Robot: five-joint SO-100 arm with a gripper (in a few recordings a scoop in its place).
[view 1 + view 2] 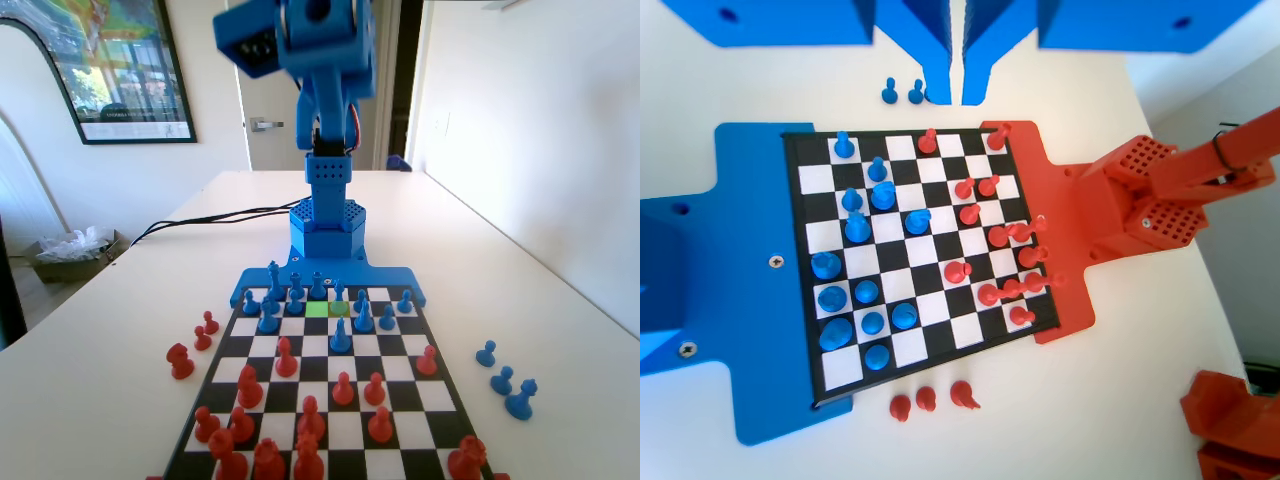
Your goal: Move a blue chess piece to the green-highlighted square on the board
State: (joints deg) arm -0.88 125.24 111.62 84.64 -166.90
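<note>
Lime green marks the green-highlighted square [317, 309] in the board's [395, 400] far rows in the fixed view, with a blue chess piece [341, 337] at five o'clock from it. In the wrist view the pincer [957, 85] hangs high above the white bench [1120, 390], jaws nearly together, holding nothing.

black-and-white checkered board [330, 400] with one lime-green square [317, 309], blue pieces [340, 337], red pieces [343, 389], on a white desk [520, 290].
</note>
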